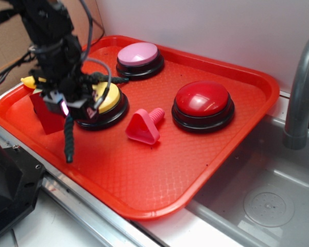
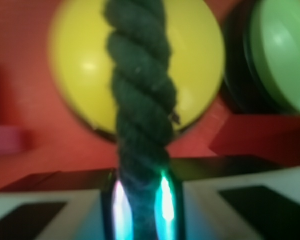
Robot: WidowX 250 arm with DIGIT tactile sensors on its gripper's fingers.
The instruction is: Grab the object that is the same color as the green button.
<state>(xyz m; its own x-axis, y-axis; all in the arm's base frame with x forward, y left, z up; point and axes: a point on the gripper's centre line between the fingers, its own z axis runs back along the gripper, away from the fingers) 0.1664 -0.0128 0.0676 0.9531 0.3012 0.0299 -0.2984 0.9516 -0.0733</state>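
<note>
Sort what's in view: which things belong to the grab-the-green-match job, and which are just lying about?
Job:
rope, dark green, clamped in the gripper, hanging down
green button, the colour cue

Lying about:
yellow button
red button
pink button
pink screw toy
red block
banana, mostly hidden
tray
sink and faucet

arm [image 1: 49,31]: black, blocky segments, matte plastic
cables [image 1: 87,31]: grey and black, looping loosely alongside
gripper [image 1: 67,105]: black body, small pink-lit patch near its tip
fingers [image 2: 165,200]: glossy, glowing green-white along edges
</note>
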